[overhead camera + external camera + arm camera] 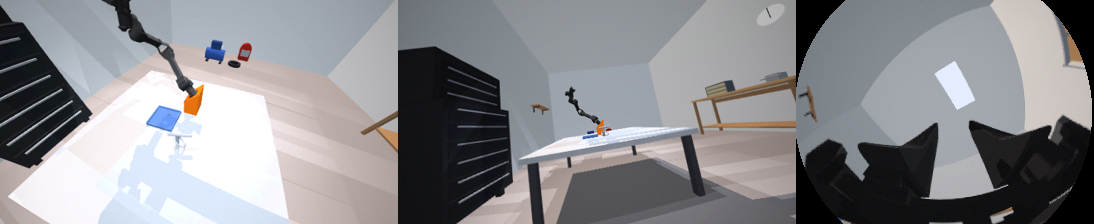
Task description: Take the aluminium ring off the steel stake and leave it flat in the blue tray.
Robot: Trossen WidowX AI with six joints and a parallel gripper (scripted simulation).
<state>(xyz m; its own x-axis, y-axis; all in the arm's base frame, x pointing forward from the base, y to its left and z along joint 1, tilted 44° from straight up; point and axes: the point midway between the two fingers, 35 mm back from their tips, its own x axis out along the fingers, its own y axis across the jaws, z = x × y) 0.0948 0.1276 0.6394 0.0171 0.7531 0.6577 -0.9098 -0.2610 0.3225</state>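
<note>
The steel stake [177,141] [604,133] stands on the table with its cross-bar [184,135] [605,127] on top. The thin pale ring [185,142] [608,133] is at the stake's foot, under the cross-bar, and looks tilted; its tab cannot be made out. The blue tray [156,118] [589,136] lies flat beside the stake; no ring lies in it. My gripper [953,124] [571,89] is partly open with nothing between its fingers. It is high above the table, far from the ring, and points up toward the wall and ceiling. In the top view it is at the top edge, mostly cut off.
An orange block [191,107] [600,129] stands at the arm's lower end, behind the stake and close to the tray. A black drawer cabinet [33,92] [472,129] is at the left. A blue compressor [214,54] is on the floor beyond the table.
</note>
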